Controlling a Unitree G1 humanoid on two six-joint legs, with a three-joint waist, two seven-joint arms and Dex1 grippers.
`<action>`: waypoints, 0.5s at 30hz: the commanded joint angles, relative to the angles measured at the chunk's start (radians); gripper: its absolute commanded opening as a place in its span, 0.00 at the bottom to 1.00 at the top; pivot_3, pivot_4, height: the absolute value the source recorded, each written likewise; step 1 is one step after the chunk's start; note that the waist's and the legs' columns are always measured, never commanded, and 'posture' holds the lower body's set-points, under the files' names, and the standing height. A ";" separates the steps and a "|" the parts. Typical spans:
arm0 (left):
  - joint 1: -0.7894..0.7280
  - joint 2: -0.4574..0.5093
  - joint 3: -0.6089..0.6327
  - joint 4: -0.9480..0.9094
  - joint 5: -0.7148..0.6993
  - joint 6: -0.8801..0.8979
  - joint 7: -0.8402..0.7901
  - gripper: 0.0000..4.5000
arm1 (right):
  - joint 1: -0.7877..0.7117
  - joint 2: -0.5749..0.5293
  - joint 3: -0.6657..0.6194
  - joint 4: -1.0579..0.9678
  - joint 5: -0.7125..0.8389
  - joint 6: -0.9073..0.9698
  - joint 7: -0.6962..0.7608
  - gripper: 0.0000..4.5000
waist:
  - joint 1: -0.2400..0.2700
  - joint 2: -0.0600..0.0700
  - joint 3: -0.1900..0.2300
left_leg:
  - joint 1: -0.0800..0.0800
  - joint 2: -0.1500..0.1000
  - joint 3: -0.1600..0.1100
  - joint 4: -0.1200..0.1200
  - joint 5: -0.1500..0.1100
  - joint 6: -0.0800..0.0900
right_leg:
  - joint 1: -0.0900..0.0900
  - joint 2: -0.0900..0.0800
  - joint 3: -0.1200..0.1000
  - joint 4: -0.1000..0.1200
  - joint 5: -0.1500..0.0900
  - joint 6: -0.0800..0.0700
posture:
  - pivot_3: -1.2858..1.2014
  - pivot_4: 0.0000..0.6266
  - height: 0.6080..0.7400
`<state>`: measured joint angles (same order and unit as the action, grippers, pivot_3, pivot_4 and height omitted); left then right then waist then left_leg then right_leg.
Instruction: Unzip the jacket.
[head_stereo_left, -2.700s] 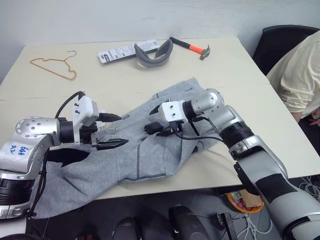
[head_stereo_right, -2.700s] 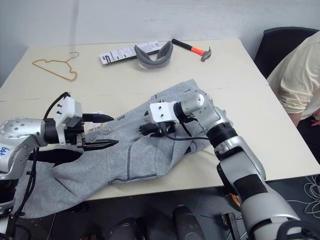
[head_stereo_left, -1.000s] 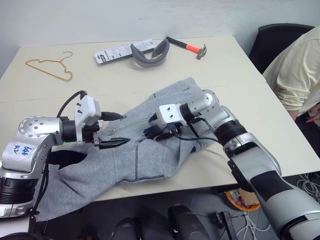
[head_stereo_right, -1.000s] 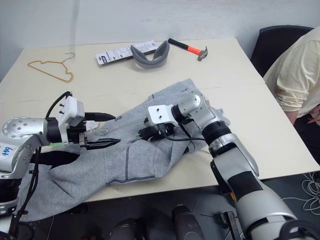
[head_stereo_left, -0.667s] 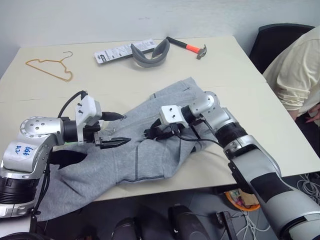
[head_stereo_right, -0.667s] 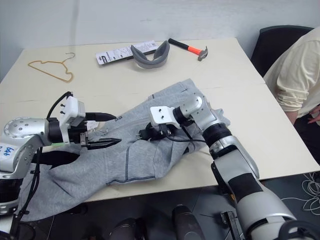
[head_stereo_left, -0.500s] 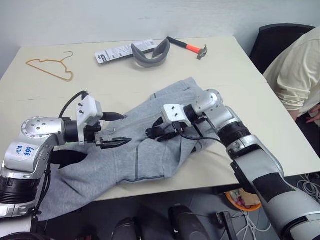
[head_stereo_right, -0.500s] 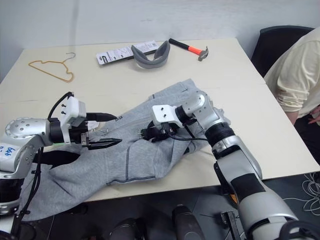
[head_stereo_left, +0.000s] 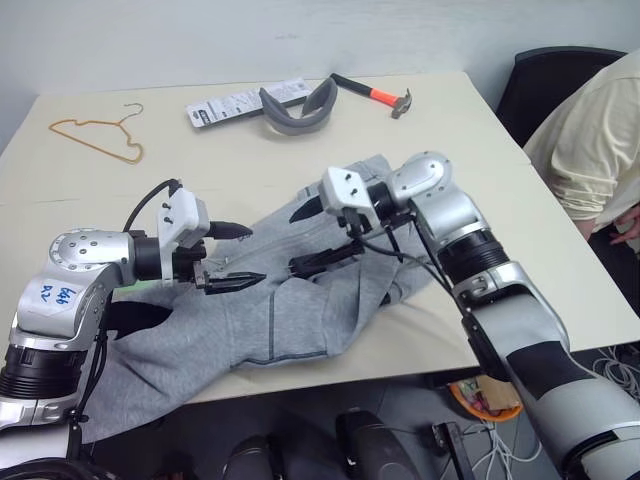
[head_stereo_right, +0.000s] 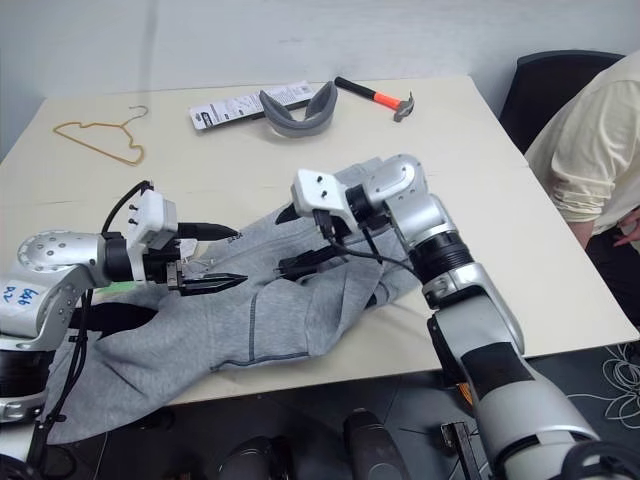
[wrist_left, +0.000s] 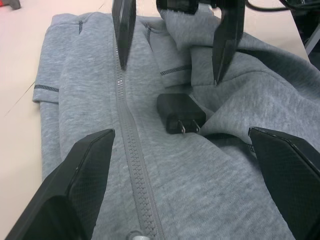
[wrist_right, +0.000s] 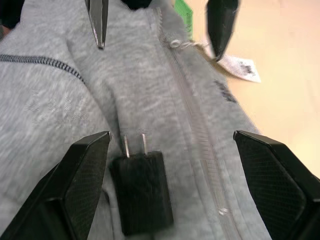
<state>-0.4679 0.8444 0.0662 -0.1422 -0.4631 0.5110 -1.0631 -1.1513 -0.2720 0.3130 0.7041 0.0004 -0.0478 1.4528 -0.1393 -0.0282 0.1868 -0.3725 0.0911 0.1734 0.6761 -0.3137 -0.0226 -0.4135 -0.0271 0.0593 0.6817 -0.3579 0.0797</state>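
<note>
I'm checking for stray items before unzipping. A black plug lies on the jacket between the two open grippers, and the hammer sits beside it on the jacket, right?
Not the hammer: in the left eye view it lies on the table's far edge. The plug does lie on the jacket, between the open left gripper and right gripper.

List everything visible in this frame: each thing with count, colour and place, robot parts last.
jacket: one, light grey, zipped, spread across the table's near half, draping over the near edge
charger plug: one, black, lying on the jacket beside the zip
hang tags: white and green, by the jacket collar
hanger: one, orange wire, far left
packaged item: one, white, far edge
curved band: one, grey, far edge
hammer: one, orange and black handle, far edge
table: one, cream
chair: one, black, far right
person: one, cream top, right edge
left gripper: open, over the jacket
right gripper: open, above the jacket
</note>
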 joint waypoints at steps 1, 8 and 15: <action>-0.015 0.005 0.018 -0.020 -0.002 -0.012 0.000 1.00 | 0.022 0.007 0.018 -0.027 -0.024 -0.032 -0.038 0.91 | 0.004 0.000 0.000 | 0.000 -0.001 0.000 0.000 0.000 0.000 | 0.000 -0.001 0.000 -0.001 0.000 0.000 | 0.52 0.24 1.00; -0.001 0.015 0.029 -0.025 -0.004 -0.011 0.001 1.00 | 0.034 0.026 0.039 0.007 -0.066 -0.057 -0.109 0.91 | 0.001 0.000 0.000 | 0.000 0.000 0.000 0.000 0.000 0.000 | 0.000 0.000 0.000 0.000 0.000 0.000 | 0.52 0.24 1.00; -0.005 0.014 0.028 -0.027 -0.003 -0.009 0.004 1.00 | 0.037 0.024 0.060 0.062 -0.116 -0.121 -0.138 0.91 | 0.000 0.000 0.000 | 0.000 0.000 0.000 0.000 0.000 0.000 | 0.000 0.000 0.000 0.000 0.000 0.000 | 0.52 0.24 1.00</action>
<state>-0.4662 0.8450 0.0666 -0.1437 -0.4632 0.5113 -1.0612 -1.1097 -0.2416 0.3655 0.7615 -0.1069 -0.1351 1.3167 -0.1394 -0.0282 0.1868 -0.3727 0.0910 0.1734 0.6763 -0.3137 -0.0227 -0.4137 -0.0270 0.0592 0.6812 -0.3580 0.0796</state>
